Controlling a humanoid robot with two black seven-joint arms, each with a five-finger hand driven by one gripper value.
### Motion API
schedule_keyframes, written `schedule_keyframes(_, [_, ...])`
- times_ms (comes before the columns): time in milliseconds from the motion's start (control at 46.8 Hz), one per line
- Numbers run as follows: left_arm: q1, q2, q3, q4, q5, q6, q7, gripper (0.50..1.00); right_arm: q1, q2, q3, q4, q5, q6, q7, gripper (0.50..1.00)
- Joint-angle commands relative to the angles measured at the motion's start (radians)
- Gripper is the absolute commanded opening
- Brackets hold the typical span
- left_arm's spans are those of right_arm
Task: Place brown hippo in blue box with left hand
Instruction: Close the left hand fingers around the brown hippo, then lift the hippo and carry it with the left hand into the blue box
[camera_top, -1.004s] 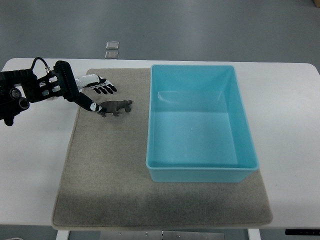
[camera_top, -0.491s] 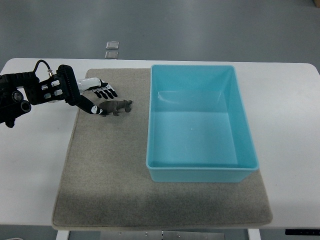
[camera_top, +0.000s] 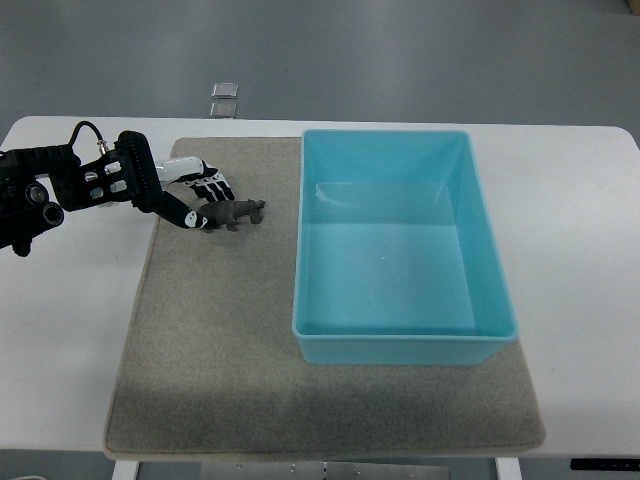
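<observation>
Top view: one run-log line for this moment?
phase: reach/grasp | left robot hand: at brown hippo, grip unclear | hippo: on mat, left of blue box | box: empty | right arm: out of view

The scene is lit evenly and brightly from overhead, with no harsh glare recorded on the white table (camera_top: 580, 250). A soft, diffuse shadow is cast inside the blue box (camera_top: 400, 260) along its near wall, and a faint darker band is seen on the grey mat (camera_top: 210, 350) just in front of it. Pale reflections are visible on the box floor. Focus is held across the frame, though fine detail at the left hand (camera_top: 195, 200) is slightly soft
</observation>
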Motion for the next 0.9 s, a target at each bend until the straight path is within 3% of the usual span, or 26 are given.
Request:
schedule_keyframes(0, [-0.001, 0.000, 0.000, 0.000, 0.000, 0.000, 0.000, 0.638, 0.000, 0.000, 0.000, 0.000, 0.000, 0.000, 0.000, 0.936])
schedule_keyframes(214, [-0.005, 0.000, 0.000, -0.002, 0.000, -0.002, 0.017, 0.500, 0.000, 0.000, 0.000, 0.000, 0.000, 0.000, 0.000, 0.936])
schedule_keyframes(534, [-0.027, 0.003, -0.014, -0.005, 0.000, -0.008, 0.028, 0.500, 0.000, 0.000, 0.000, 0.000, 0.000, 0.000, 0.000, 0.936])
schedule_keyframes(875, [-0.170, 0.009, -0.073, -0.014, -0.006, -0.034, 0.029, 0.500, 0.000, 0.000, 0.000, 0.000, 0.000, 0.000, 0.000, 0.936])
